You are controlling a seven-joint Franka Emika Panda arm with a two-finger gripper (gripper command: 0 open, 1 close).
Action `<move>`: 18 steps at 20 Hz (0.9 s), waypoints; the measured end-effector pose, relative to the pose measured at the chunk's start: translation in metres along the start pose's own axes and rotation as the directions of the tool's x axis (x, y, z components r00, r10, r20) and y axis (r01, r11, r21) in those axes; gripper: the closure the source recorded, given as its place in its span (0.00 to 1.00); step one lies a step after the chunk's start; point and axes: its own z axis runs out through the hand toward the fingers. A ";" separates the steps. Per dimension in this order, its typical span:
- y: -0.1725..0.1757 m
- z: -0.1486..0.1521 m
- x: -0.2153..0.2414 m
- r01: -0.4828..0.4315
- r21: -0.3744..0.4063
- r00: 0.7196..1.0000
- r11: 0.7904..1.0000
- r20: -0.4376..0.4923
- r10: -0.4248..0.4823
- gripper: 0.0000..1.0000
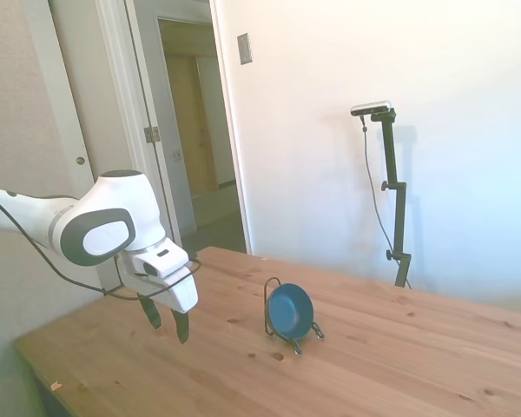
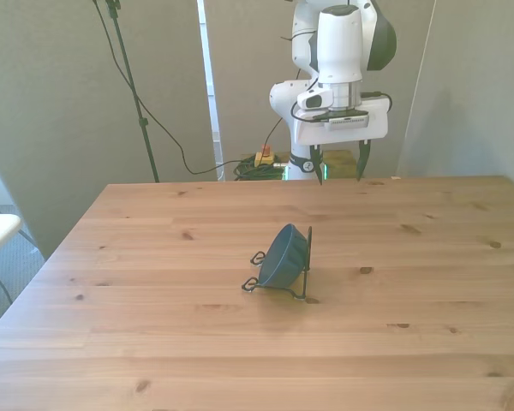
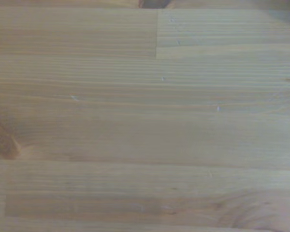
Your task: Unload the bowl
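Front view: 1 bowl [image 2: 283, 255] tilted in 1 wire stand [image 2: 301, 272] mid-table [image 2: 154, 257] | gripper [image 2: 338, 165] far side, fingers apart, empty | no legible text

A plain indoor room: white walls, open doorway [image 1: 195, 130], wooden table [image 1: 399, 356].

We observe bright, even daylight, a washed-out white wall [image 1: 330, 130] in the side view, and soft, slightly blurred wood grain on the table [image 3: 145, 125] in the wrist view.
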 end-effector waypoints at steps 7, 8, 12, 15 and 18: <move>0.022 -0.009 0.025 -0.002 -0.023 0.999 1.000 -0.037 0.002 0.00; 0.028 -0.014 0.031 0.011 -0.023 0.999 1.000 -0.038 -0.012 0.00; 0.056 -0.044 0.066 0.081 -0.025 0.995 0.996 -0.061 -0.083 0.00; 0.072 -0.068 0.093 0.152 -0.025 0.984 0.988 -0.089 -0.154 0.00; 0.072 -0.074 0.117 0.226 -0.020 0.969 0.974 -0.095 -0.227 0.00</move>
